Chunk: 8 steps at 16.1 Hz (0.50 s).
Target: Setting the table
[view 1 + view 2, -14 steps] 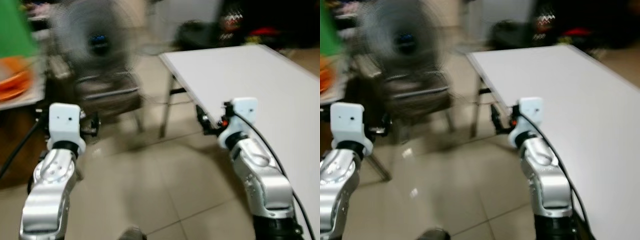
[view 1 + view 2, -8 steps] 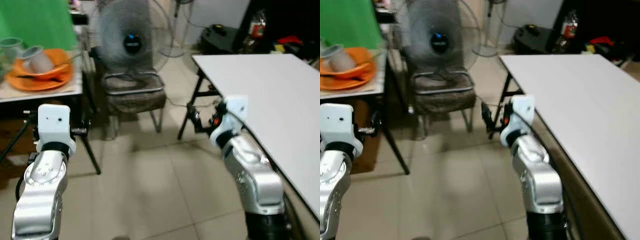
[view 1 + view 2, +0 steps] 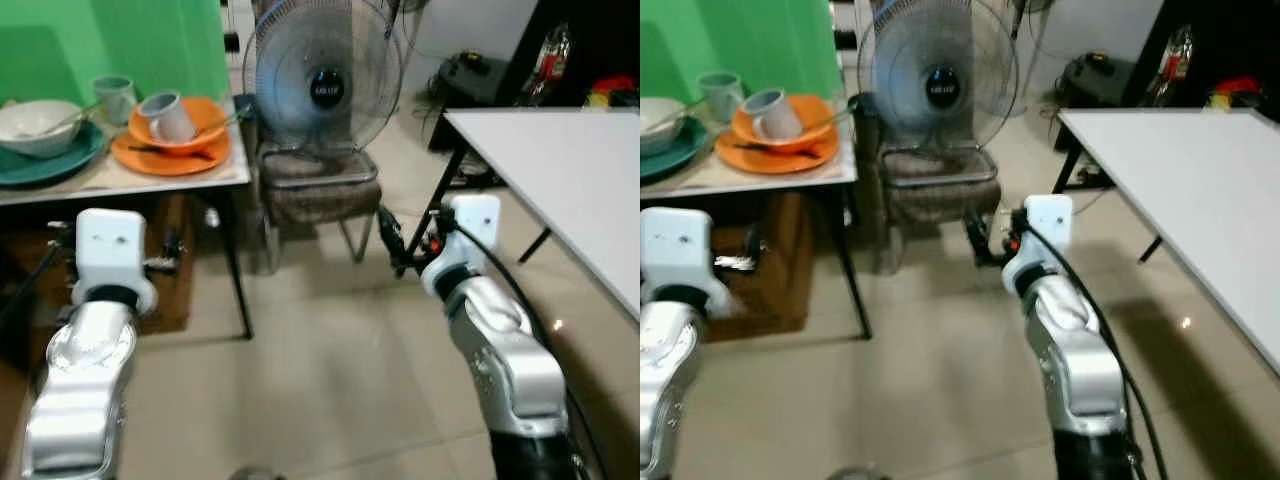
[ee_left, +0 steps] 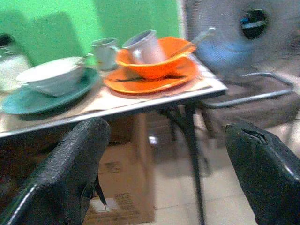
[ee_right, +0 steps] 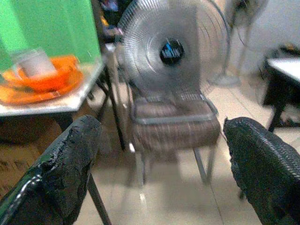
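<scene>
A low side table [image 3: 205, 180] stands at my left front with dishes on it. A white bowl [image 3: 38, 125] with a spoon rests on a teal plate [image 3: 55, 165]. An orange bowl [image 3: 190, 125] holding a tipped grey cup [image 3: 165, 115] sits on an orange plate [image 3: 170, 158], and a pale mug [image 3: 113, 97] stands behind. The white dining table [image 3: 560, 160] lies to my right. My left gripper [image 4: 166, 136] is open and faces the side table from short of its edge. My right gripper [image 5: 159, 136] is open and points at the chair. Both hold nothing.
A fan [image 3: 322, 80] stands on a metal-framed chair [image 3: 318, 190] between the two tables. A cardboard box [image 4: 126, 187] sits under the side table. Tiled floor [image 3: 330, 380] lies open ahead of me. Dark bags [image 3: 470, 75] lie at the back.
The camera has swung left: the side table with dishes has come into view and the white table has slid to the right edge. Both arms keep the same raised pose.
</scene>
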Tool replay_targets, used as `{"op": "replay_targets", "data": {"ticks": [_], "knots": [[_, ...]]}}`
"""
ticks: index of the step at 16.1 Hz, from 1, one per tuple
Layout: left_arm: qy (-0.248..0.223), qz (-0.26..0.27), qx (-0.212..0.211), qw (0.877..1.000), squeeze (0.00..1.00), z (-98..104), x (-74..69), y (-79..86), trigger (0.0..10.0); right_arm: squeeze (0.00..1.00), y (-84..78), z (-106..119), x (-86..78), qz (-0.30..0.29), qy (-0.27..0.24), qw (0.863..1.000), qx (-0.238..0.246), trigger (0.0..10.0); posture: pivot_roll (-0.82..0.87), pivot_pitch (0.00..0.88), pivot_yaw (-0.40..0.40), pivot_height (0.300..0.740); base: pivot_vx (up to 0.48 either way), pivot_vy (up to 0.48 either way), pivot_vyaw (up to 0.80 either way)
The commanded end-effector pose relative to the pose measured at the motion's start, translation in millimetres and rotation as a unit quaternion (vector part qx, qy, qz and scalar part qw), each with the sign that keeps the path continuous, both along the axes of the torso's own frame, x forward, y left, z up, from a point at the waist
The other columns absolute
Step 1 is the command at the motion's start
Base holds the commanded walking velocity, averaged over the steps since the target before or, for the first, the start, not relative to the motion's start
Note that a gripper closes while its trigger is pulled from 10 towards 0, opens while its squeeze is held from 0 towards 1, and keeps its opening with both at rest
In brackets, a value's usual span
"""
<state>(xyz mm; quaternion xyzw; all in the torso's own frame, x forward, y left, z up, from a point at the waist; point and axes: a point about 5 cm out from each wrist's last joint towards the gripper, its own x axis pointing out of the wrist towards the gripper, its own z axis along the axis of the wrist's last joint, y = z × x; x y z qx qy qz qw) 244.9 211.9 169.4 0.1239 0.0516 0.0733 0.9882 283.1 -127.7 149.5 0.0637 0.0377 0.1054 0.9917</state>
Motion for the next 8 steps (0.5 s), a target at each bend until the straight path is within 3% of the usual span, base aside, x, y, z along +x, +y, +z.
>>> {"op": "replay_targets", "data": {"ticks": [1,4,7,8], "knots": [[-0.006,-0.013,0.008,1.000,0.00,5.1,0.8,-4.0,10.0,1.00,-1.0,-0.3,0.1,-0.002,-0.002,1.000,0.005,10.0,0.20,0.000,-0.060,0.740,0.000,0.000,0.00],[-0.004,-0.017,0.016,1.000,0.00,4.5,0.3,-4.9,10.0,1.00,2.5,-1.6,-0.8,0.007,-0.004,1.000,0.013,10.0,0.21,0.000,-0.062,0.740,0.000,0.000,0.19],[-0.015,-0.025,0.015,0.999,0.00,10.2,2.7,-5.6,10.0,1.00,3.0,-2.2,0.4,0.007,-0.008,1.000,0.007,10.0,0.22,0.000,-0.052,0.740,0.335,0.000,0.80],[-0.017,-0.029,0.015,0.999,0.00,11.3,3.7,-5.9,10.0,1.00,2.5,-1.6,0.1,0.001,-0.013,1.000,0.002,10.0,0.21,0.000,-0.043,0.740,0.356,0.000,0.00]]}}
